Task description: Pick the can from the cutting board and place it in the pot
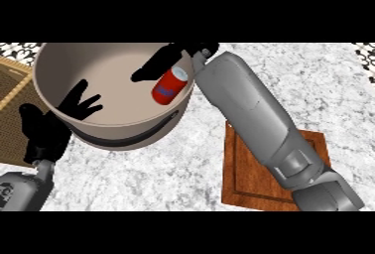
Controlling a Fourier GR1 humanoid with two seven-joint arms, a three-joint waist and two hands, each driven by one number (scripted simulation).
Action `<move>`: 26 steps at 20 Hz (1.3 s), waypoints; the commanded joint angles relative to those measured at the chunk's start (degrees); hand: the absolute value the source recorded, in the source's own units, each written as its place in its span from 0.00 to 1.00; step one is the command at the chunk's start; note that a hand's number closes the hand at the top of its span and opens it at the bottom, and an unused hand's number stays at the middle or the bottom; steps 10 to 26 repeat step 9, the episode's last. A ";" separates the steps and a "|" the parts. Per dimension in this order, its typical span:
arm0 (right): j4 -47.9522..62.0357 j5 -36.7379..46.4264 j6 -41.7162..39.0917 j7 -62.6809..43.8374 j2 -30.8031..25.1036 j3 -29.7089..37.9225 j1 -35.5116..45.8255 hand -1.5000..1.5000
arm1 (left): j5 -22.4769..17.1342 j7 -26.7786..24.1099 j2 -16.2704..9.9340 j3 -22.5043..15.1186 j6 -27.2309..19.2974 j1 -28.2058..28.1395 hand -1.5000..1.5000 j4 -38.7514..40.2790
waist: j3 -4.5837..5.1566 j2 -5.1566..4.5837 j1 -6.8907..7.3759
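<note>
The red can [168, 88] with a blue label is tilted inside the big beige pot [124, 136], close to its right inner wall. My right hand [167, 58] hovers over the pot's far right rim. Its fingers stretch out to the left of the can's top end and do not curl round the can. The wooden cutting board [245, 173] lies at the lower right, partly under my right forearm, with nothing visible on it. My left hand [50, 130] is open, fingers up, against the pot's left side.
A tan woven mat [11, 104] lies at the left edge, partly behind the pot. The speckled white counter [322, 84] stretches to the right of my right forearm and in front of the pot.
</note>
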State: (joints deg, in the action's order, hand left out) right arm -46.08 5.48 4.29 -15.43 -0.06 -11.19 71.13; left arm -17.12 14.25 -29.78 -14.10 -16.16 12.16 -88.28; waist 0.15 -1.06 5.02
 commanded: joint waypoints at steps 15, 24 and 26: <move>5.95 -10.58 12.90 11.17 -1.70 11.19 -2.18 0.00 | 4.57 2.31 -4.19 0.16 -2.98 -5.07 0.50 7.76 | -0.20 -0.57 -2.39; 5.95 -10.58 12.90 11.17 -1.70 11.19 -2.18 0.00 | 4.57 2.31 -4.19 0.16 -2.98 -5.07 0.50 7.76 | -0.20 -0.57 -2.39; 5.95 -10.58 12.90 11.17 -1.70 11.19 -2.18 0.00 | 4.57 2.31 -4.19 0.16 -2.98 -5.07 0.50 7.76 | -0.20 -0.57 -2.39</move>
